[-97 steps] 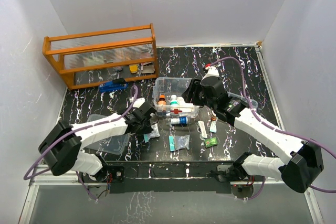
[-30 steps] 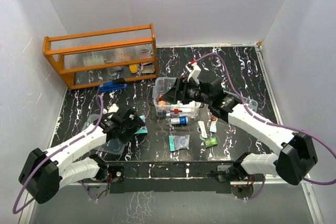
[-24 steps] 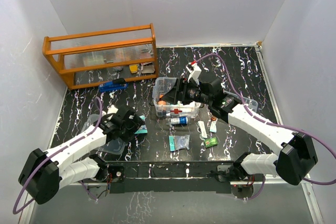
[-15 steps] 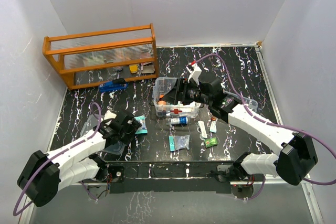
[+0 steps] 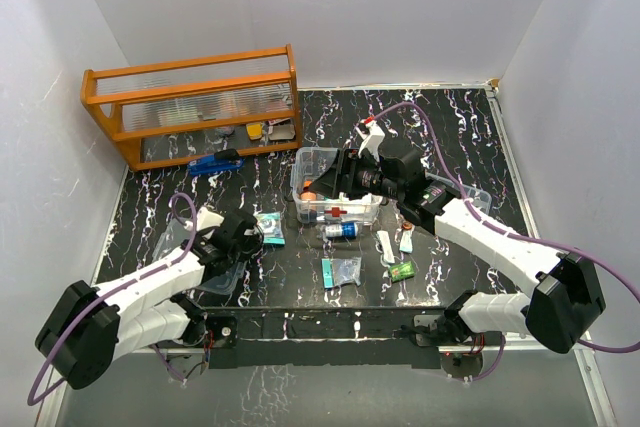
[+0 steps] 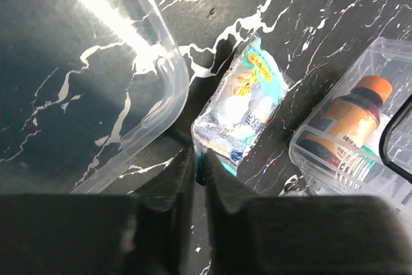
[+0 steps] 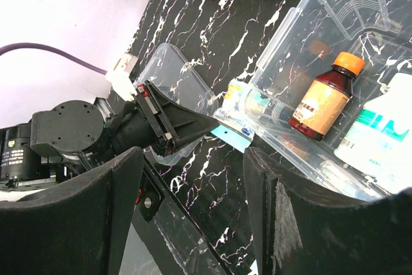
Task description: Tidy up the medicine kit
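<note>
The left gripper (image 6: 201,159), already nearly shut a second ago, is pinched on the edge of the packet (image 6: 241,111) lying just beside the medicine kit (image 5: 318,162) at mid-table, so loading seems next, while the right gripper (image 7: 193,159) is held agape above the kit.

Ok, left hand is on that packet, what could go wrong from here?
The left hand grips only the near edge of the clear packet, so it may slip free or droop when lifted. The right hand hangs open over the medicine kit, so carrying the packet there risks the arms colliding. The lid lies close beside the packet; a low drag could nudge it.
</note>
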